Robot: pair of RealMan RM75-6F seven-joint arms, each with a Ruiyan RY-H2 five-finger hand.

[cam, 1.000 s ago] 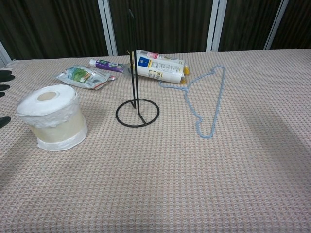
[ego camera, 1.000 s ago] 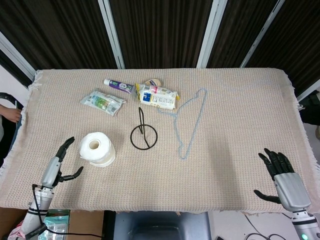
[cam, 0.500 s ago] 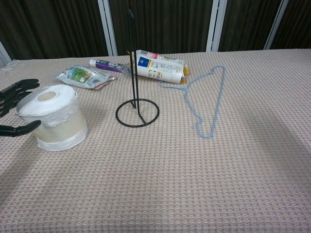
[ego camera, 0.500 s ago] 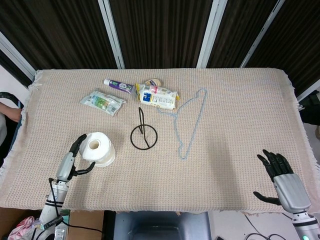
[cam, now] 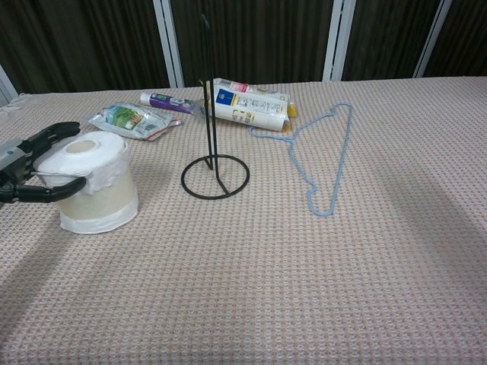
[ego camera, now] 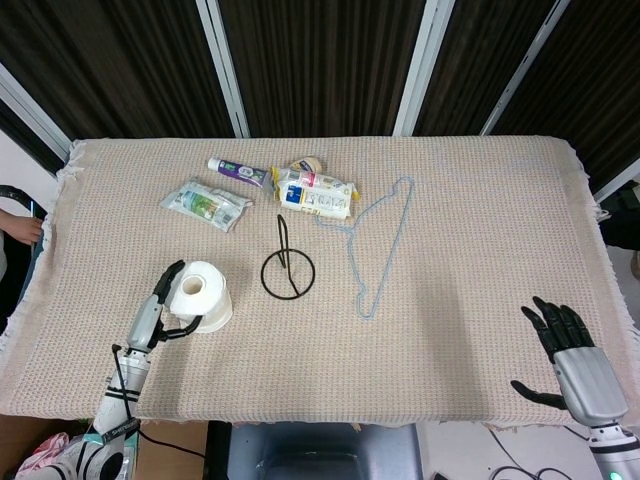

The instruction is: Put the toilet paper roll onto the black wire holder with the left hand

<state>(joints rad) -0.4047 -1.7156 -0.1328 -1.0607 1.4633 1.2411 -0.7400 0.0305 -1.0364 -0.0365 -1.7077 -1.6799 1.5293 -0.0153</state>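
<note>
Left hand (cam: 27, 163) now cupping toilet paper roll (cam: 91, 182), grip seemingly closing; roll tilted.

White roll (ego camera: 203, 290) – black holder (ego camera: 287, 270) – seemingly pale-blue hanger (ego camera: 380, 245)

Toilet paper roll (cam: 93, 182), touching left hand (cam: 30, 163): soft matt white paper, looking slightly crumpled. Left hand showing grey metallic back, matt black fingers (ego camera: 172, 275). Black wire holder (cam: 213, 167), right of hand: thin dark wire. Tablecloth (cam: 304, 289) beneath: coarse beige waffle-weave cloth. Packets (ego camera: 205, 203) beyond hand gleaming like glossy plastic.
</note>
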